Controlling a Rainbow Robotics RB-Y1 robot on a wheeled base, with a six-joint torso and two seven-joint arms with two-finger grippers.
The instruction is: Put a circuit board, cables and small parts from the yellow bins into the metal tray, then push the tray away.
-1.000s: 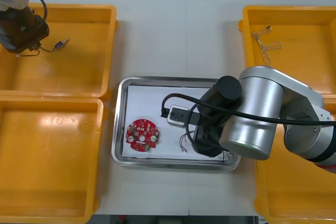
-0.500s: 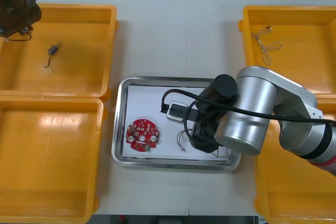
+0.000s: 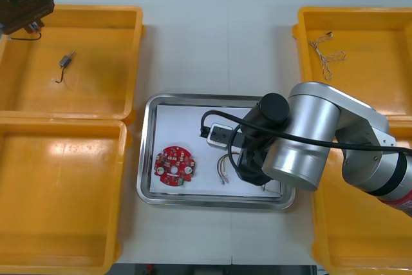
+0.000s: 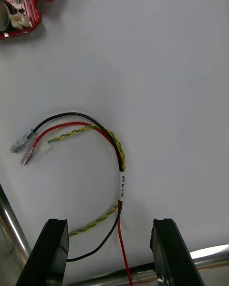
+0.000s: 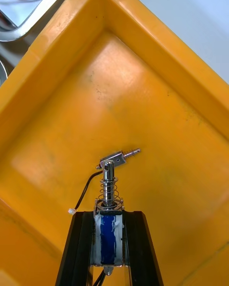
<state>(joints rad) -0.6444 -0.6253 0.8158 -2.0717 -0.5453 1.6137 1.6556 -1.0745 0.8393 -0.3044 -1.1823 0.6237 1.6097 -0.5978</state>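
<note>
My right gripper (image 4: 109, 226) hangs open low over the metal tray (image 3: 147, 152), its arm covering the tray's right part (image 3: 244, 170). A red, yellow and black cable (image 4: 117, 152) lies loose on the white liner between and beyond the fingers, seen from above as cable (image 3: 223, 169). The round red circuit board (image 3: 174, 167) lies in the tray's left half. My left gripper (image 5: 109, 238) is shut on a blue-wrapped small metal part (image 5: 109, 205) above the far left yellow bin's far corner (image 3: 26, 4). A second small metal part (image 3: 64, 61) with a black wire lies on that bin's floor.
A twisted pale cable (image 3: 325, 49) lies in the far right yellow bin (image 3: 302, 37). The near left bin (image 3: 122, 185) and near right bin (image 3: 322, 236) flank the tray. The tray's rim (image 4: 12, 229) runs close beside my right fingers.
My right gripper has opened and let the red and yellow cable drop onto the tray. My left gripper has moved to the bin's far left corner, leaving the second small part behind.
</note>
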